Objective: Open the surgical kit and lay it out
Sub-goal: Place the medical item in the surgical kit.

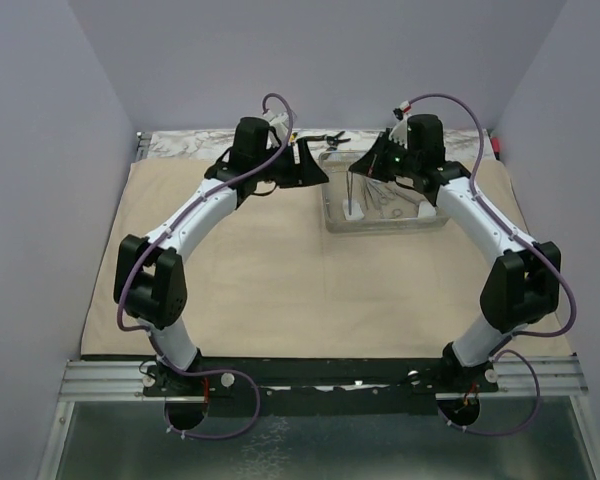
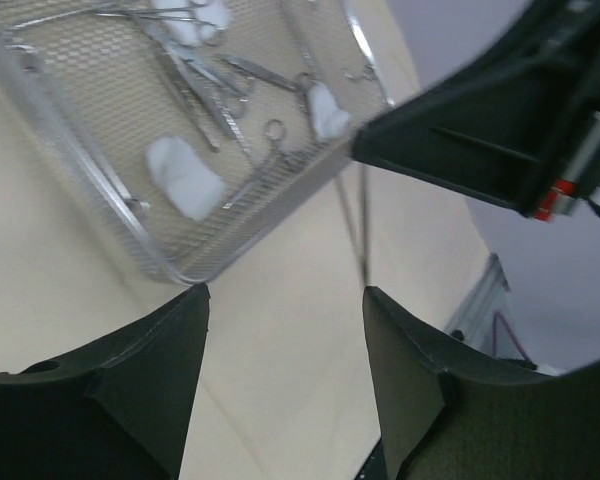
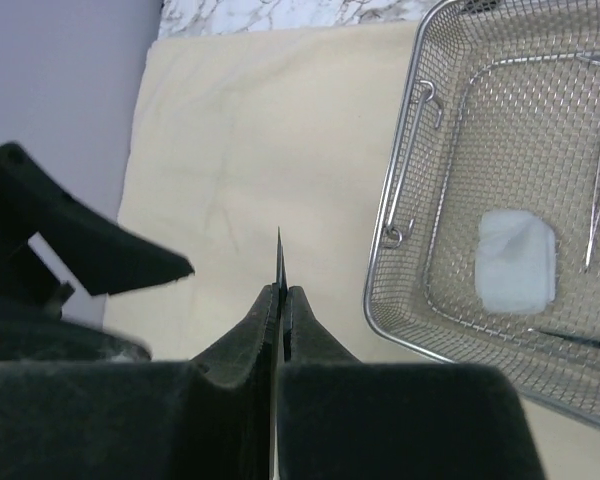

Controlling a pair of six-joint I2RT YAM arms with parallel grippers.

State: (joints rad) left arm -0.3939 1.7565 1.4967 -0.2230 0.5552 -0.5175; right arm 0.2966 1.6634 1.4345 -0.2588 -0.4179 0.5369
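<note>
The beige cloth wrap (image 1: 280, 270) lies spread flat over the table. At its back, a little right of the middle, stands the mesh-lined tray (image 1: 332, 215) (image 3: 400, 200) (image 2: 100, 200), holding steel ring-handled clamps (image 2: 205, 95) and white gauze balls (image 2: 183, 177) (image 3: 517, 260). My right gripper (image 3: 283, 290) (image 1: 378, 168) is shut on the thin tweezers (image 3: 279, 250) (image 2: 358, 220), which hang over the tray's left part. My left gripper (image 2: 284, 292) (image 1: 315, 165) is open and holds nothing, hovering over the cloth just left of the tray and close to the right gripper.
Black-handled pliers (image 1: 330, 138) lie behind the tray on the marbled strip (image 1: 200, 143) at the back. Purple walls close in on the left, the back and the right. A small red item (image 1: 497, 145) sits at the back right corner.
</note>
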